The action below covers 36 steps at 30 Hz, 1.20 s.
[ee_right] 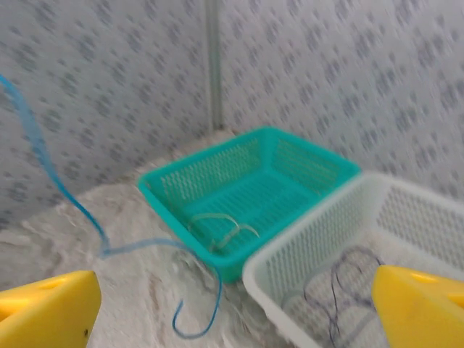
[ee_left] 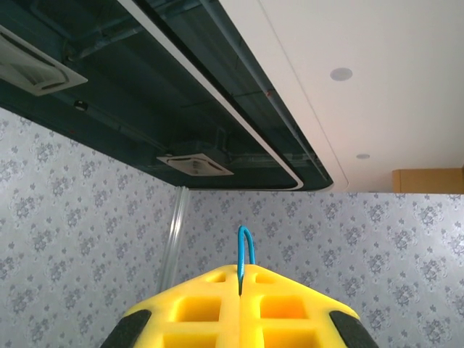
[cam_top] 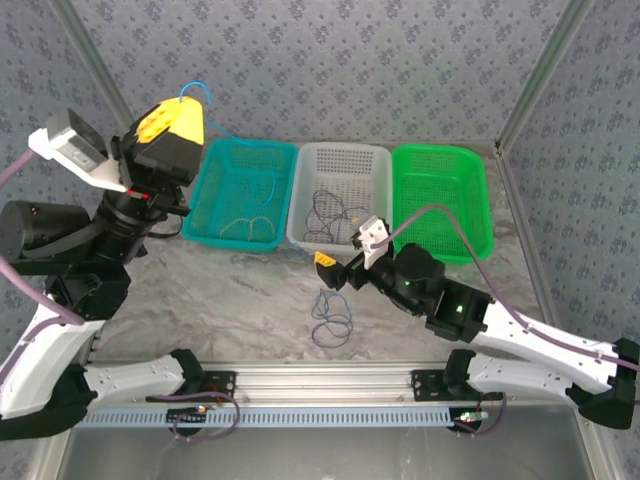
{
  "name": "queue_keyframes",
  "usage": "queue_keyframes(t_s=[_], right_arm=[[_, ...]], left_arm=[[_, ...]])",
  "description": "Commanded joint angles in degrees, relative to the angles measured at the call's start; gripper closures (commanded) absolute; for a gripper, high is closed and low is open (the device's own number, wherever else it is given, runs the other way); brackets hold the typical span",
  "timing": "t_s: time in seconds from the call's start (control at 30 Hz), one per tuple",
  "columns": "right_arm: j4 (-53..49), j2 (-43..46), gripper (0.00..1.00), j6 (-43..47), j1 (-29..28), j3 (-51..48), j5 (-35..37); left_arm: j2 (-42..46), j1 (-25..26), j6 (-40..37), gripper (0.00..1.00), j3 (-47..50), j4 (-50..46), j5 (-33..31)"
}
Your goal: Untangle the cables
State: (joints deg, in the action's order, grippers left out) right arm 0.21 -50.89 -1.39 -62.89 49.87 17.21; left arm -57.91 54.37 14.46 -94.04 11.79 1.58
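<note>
A dark cable loop (cam_top: 332, 320) lies on the bench (cam_top: 230, 300) just in front of the white basket (cam_top: 345, 160), and the right hand (cam_top: 333, 270) hangs released at that basket's near rim. More dark cables (cam_top: 330, 212) lie inside it. Well left of it, the left hand (cam_top: 175, 122) is held high, clenched on the blue cable (ee_left: 245, 250), which seems to trail down toward the teal basket (cam_top: 205, 195) next to the white one.

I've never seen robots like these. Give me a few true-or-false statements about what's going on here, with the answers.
1. The left gripper pinches a blue cable. True.
2. The right gripper is shut on a cable. False: its jaws stand wide open, holding nothing.
3. The green basket is full of wires. False: it looks empty.
4. A dark cable lies on the table in front of the white basket. True.
</note>
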Motion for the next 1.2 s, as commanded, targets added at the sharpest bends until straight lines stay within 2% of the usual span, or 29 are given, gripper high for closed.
queue_keyframes(t_s=[0.0, 0.13, 0.4, 0.57, 0.7, 0.73, 0.8, 0.83, 0.93, 0.97, 1.07, 1.17], right_arm=[[1.08, -0.71, 0.02, 7.40, 0.90, 3.87, -8.20], [5.36, -3.42, 0.01, 8.26, 2.94, 5.83, -15.43], [11.85, -12.06, 0.00, 7.39, 5.45, 11.57, -23.22], [13.96, -15.90, 0.00, 6.51, 6.33, 14.64, -26.18], [14.64, -18.37, 0.01, 5.59, 7.55, 16.38, -25.95], [15.14, -18.91, 0.04, 5.22, 7.99, 16.53, -26.06], [15.40, -19.62, 0.16, 4.42, 8.70, 16.96, -27.09], [15.19, -19.77, 0.25, 4.15, 8.97, 17.19, -27.80], [12.89, -19.13, 0.63, 3.98, 9.28, 17.42, -28.18], [11.17, -18.65, 0.72, 4.26, 9.34, 17.54, -28.37], [5.92, -16.53, 0.84, 4.70, 9.67, 17.55, -27.78], [0.41, -13.69, 0.91, 4.84, 10.57, 17.62, -26.17]], left_arm=[[-0.35, -0.40, 1.70, 1.00, 0.42, 2.38, -0.88], [-1.04, -0.36, 3.01, 1.00, 1.48, 3.54, -0.62], [-1.94, -1.12, 5.61, 1.00, 3.23, 4.82, -0.62], [-2.18, -2.15, 7.30, 1.00, 4.08, 5.62, -0.53], [-2.38, -3.01, 8.82, 1.00, 4.52, 6.09, -0.14], [-2.45, -3.20, 9.15, 1.00, 4.64, 6.22, -0.05], [-2.30, -3.71, 9.61, 1.00, 4.90, 6.36, 0.00], [-2.16, -3.98, 9.79, 1.00, 5.08, 6.31, 0.00], [-1.52, -5.09, 9.89, 1.00, 5.86, 5.93, -0.57], [-1.13, -5.59, 9.74, 1.00, 6.27, 5.62, -1.04], [0.10, -6.98, 9.40, 1.00, 8.28, 5.08, -3.07], [1.32, -8.58, 9.69, 1.00, 11.10, 4.99, -4.82]])
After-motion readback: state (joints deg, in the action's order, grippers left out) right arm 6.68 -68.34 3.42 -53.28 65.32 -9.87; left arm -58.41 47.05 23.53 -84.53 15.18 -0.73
